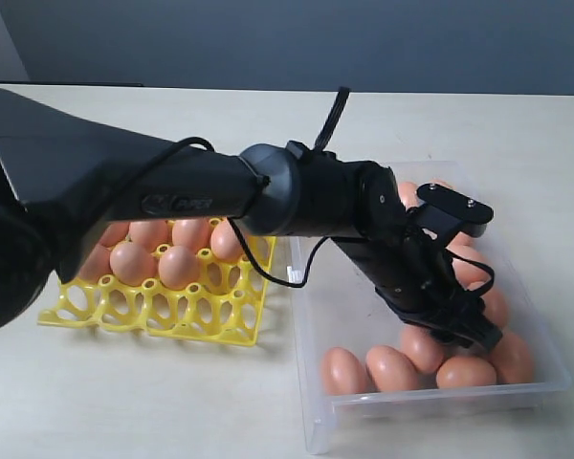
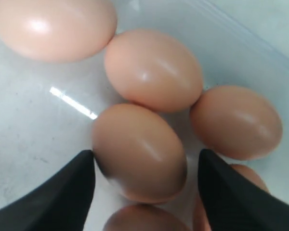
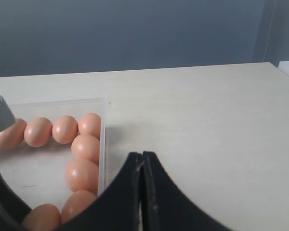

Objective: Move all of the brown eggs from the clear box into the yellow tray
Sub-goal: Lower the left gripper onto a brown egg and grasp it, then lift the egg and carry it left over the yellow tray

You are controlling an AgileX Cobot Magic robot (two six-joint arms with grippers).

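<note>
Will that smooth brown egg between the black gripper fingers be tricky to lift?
Probably slippery: the smooth brown egg shows a sheen and rounded sides. Likely to roll if nudged, lying loose on the clear plastic box's flat bottom. Presumably fragile if squeezed hard.

We saw a pale cream smooth table [image 1: 478, 124] bearing two things directly: a bright yellow lattice plastic egg tray [image 1: 143, 311] on the exterior view's left and, just beside it, a shallow clear plastic box [image 1: 337, 306].

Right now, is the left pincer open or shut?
Open. The left pincer has its fingers apart on either side of an egg in the box, with a gap beside one finger.
</note>
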